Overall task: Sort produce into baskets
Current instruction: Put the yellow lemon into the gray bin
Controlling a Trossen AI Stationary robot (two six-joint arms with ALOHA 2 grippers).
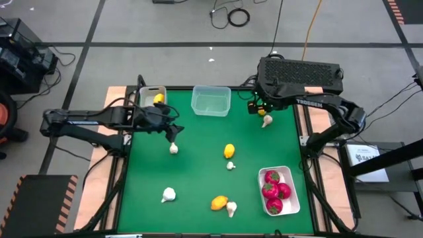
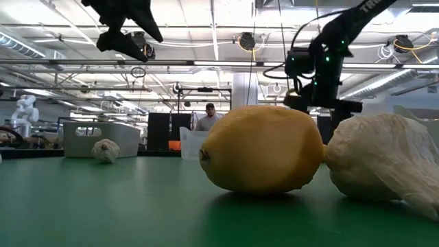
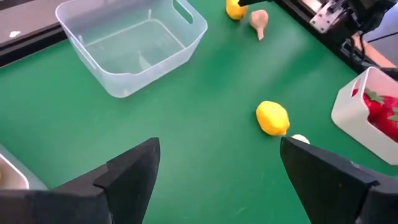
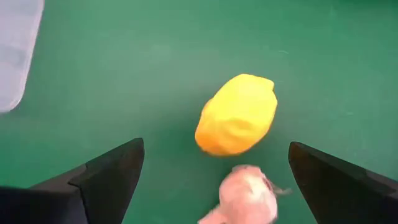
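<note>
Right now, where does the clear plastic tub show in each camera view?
High view: clear tub at the middle of the mat's far edge.
Low view: possibly the pale shape just left of the big lemon; cannot tell for sure.
Left wrist view: the tub at upper left, empty.
Right wrist view: only a corner at the left edge.
Shared landmark: the garlic bulb right of the tub, in all but the low view.
</note>
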